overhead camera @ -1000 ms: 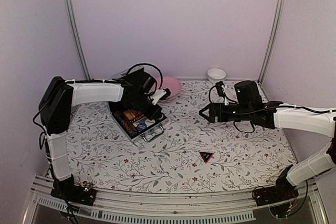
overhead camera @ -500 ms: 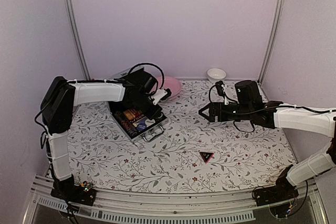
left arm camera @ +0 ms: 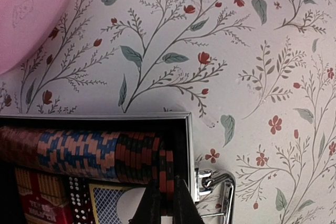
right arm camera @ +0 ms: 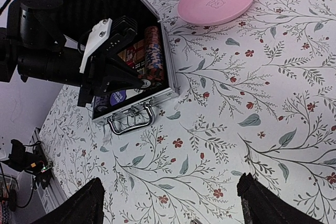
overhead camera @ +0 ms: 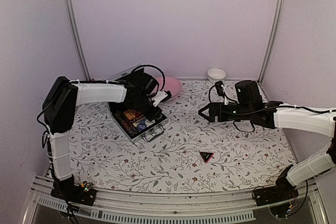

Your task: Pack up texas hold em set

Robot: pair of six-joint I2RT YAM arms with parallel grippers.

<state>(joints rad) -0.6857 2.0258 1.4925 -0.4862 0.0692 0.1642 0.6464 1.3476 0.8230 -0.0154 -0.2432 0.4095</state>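
Note:
The silver case (overhead camera: pixel 137 120) lies open at the left of the table, its lid raised behind it. A row of red, blue and black chips (left arm camera: pixel 94 153) lies along its far rim (left arm camera: pixel 189 129), with card decks (left arm camera: pixel 113 203) below the row. My left gripper (left arm camera: pixel 167 180) is shut on a couple of red-and-black chips (left arm camera: pixel 167 166) at the row's right end, beside the metal handle (left arm camera: pixel 223 192). The black-and-red triangle (overhead camera: pixel 206 156) lies on the cloth near the front. My right gripper (overhead camera: pixel 202 113) hovers open over bare cloth, right of the case (right arm camera: pixel 131 51).
A pink plate (overhead camera: pixel 172 85) sits just behind the case, close to my left wrist. A small white bowl (overhead camera: pixel 216 74) stands at the back wall. Metal frame posts run up both back corners.
My left arm has shifted slightly to the right over the case, still pinching the chips. The right arm has not moved.

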